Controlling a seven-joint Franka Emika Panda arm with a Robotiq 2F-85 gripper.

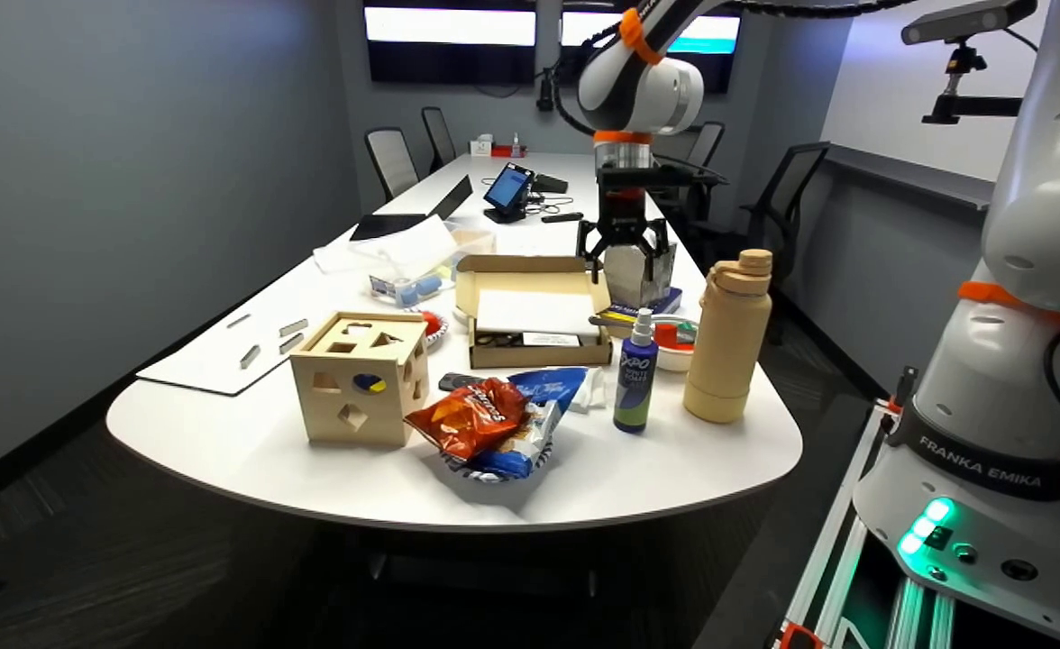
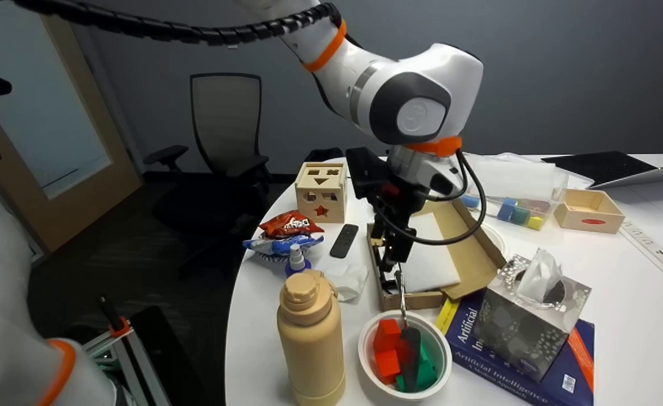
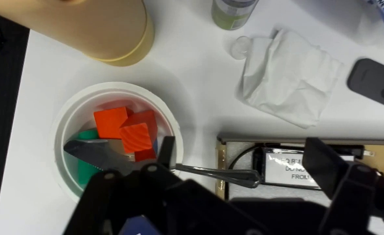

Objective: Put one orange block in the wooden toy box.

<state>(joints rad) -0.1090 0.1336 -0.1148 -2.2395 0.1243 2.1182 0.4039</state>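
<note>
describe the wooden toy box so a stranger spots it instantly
On the white table, at its rounded end, find the orange-red snack bag. Beside it stands the wooden toy box, a pale cube. Unlike the open cardboard box, it has shaped cutouts in its faces.

The white table (image 1: 233, 433) stood bright before me, and the floor (image 1: 133, 559) around it lay nearly black. Beyond its far end the screens (image 1: 451, 31) glared, largely washed out to white; beside it the base lights (image 1: 927, 525) spilled green. In the wrist view, soft-edged shadows lay across the table, and above it the tool (image 3: 242, 153) was a dark, slightly out-of-focus mass.
</note>
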